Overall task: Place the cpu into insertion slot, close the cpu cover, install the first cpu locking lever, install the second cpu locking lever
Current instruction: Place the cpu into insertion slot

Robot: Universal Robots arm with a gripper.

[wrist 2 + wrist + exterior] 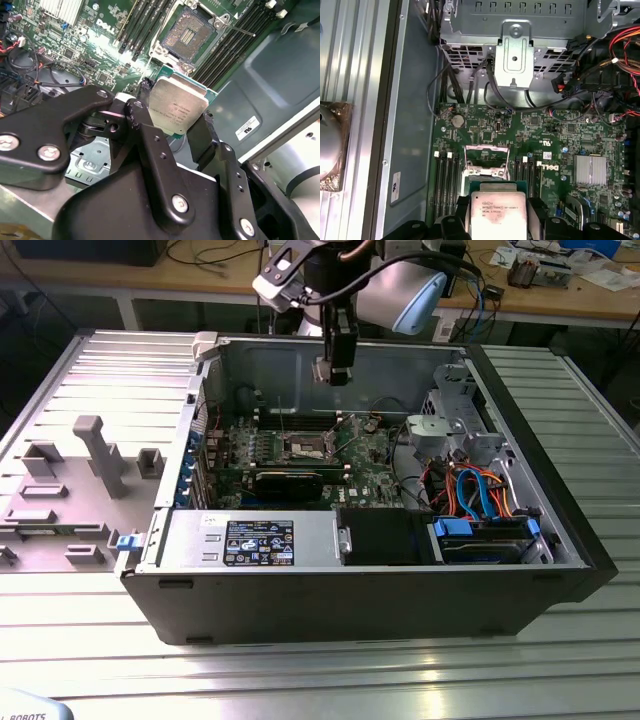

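Note:
My gripper (332,372) hangs above the open computer case, shut on the cpu (177,105), a flat silver-grey chip clamped by its edges between two black fingers (144,131). In the first wrist view the cpu (496,216) sits just short of the insertion slot (486,161). The insertion slot (189,34) lies uncovered, its dark centre showing inside a silver rim on the green board (305,448). A silver cpu cover (486,172) appears lifted at the slot's edge nearest the chip. Thin locking levers (239,30) stick out beside the slot.
Memory slots (145,25) flank the socket on both sides. A black graphics card (290,480) lies in front of it, and a metal drive cage (450,425) with orange and blue cables (470,490) is at the exterior view's right. A grey fixture board (70,490) lies left of the case.

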